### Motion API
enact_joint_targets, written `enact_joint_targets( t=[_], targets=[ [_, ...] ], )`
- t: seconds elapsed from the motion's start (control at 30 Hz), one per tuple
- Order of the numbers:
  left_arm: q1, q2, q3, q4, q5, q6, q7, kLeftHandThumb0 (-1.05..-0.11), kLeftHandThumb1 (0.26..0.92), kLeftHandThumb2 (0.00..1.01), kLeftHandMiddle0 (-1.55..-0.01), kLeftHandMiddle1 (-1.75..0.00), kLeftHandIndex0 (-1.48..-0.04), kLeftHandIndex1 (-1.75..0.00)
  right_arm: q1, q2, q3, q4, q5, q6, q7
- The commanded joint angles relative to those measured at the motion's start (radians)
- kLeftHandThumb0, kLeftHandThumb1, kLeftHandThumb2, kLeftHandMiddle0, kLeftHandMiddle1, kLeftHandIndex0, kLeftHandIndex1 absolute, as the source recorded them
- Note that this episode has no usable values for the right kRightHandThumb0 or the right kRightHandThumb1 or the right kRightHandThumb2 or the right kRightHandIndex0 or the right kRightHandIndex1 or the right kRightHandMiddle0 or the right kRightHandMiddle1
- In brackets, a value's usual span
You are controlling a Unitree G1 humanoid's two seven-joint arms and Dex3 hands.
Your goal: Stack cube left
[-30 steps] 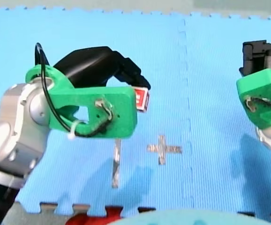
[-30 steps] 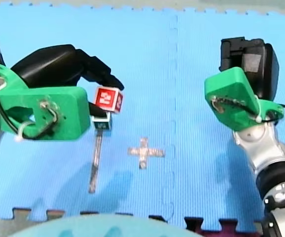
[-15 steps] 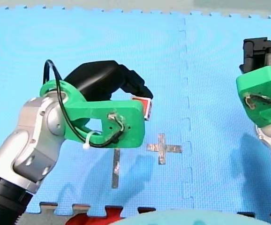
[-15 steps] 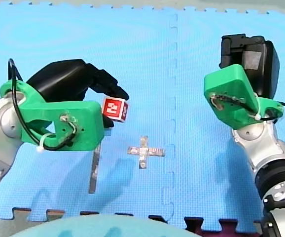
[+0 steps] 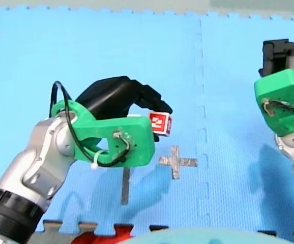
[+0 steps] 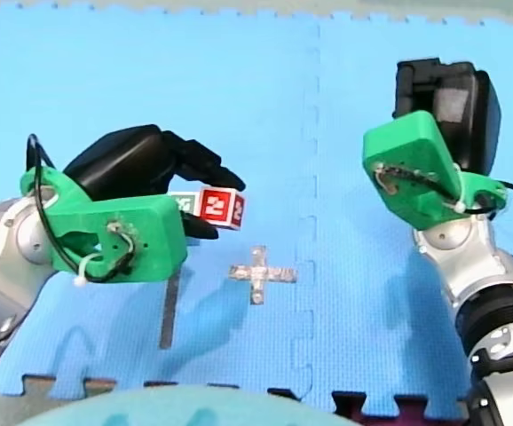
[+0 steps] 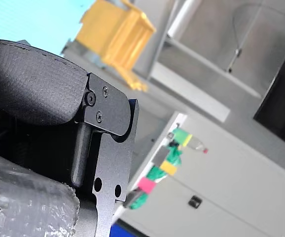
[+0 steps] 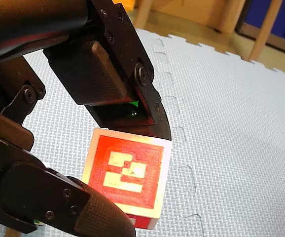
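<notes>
A: The left hand (image 6: 141,164) comes in over the left half of the blue foam mat (image 5: 137,46). It is pinching the red cube (image 5: 160,123) between its black fingers (image 8: 108,74).

B: How is the cube held?

A: In the second wrist view one fingertip presses on the cube's far edge. Another finger crosses under its near edge, and the white marker on the red face looks straight at the camera.

B: Where does it sit over the mat?

A: Just left of the silver tape cross (image 5: 176,161) and up-mat of the tape strip (image 6: 169,311). I cannot tell how far above the mat it is.

B: And the other cube?

A: A green cube (image 6: 183,203) shows one face right beside the red cube, on its left. The rest of it is hidden behind the hand and the green wrist mount (image 5: 126,145). I cannot tell whether the two cubes touch, or whether the red one sits on the green one.

B: The right hand?

A: The right hand (image 6: 443,98) is at the right edge, raised above the right half of the mat and well apart from the cubes. It holds nothing, and I cannot tell whether it is open or closed.
</notes>
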Motion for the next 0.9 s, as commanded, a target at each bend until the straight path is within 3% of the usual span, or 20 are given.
enact_joint_targets(
  t=[0.0,0.2,0.53,0.87],
  targets=[
    [-0.017,-0.006,0.003,0.048,-0.009,-0.042,0.016,-0.483,0.776,0.00,-0.95,-1.75,-1.32,0.00,-0.007,0.001,0.002,0.003,0.000,0.004,-0.003],
    [-0.039,-0.017,0.002,0.129,-0.010,-0.120,0.042,-0.483,0.776,0.00,-0.95,-1.75,-1.33,0.00,-0.011,0.002,0.002,0.003,0.001,0.006,-0.006],
    [-0.055,-0.038,-0.005,0.204,-0.006,-0.157,0.053,-0.482,0.772,0.00,-0.96,-1.75,-1.33,0.00,-0.016,0.007,0.007,0.001,-0.002,0.012,-0.013],
    [-0.133,-0.042,-0.016,0.295,-0.003,-0.216,0.025,-0.483,0.767,0.00,-0.97,-1.75,-1.33,0.00,-0.025,0.019,0.008,0.000,-0.001,0.028,-0.020]
  ],
)
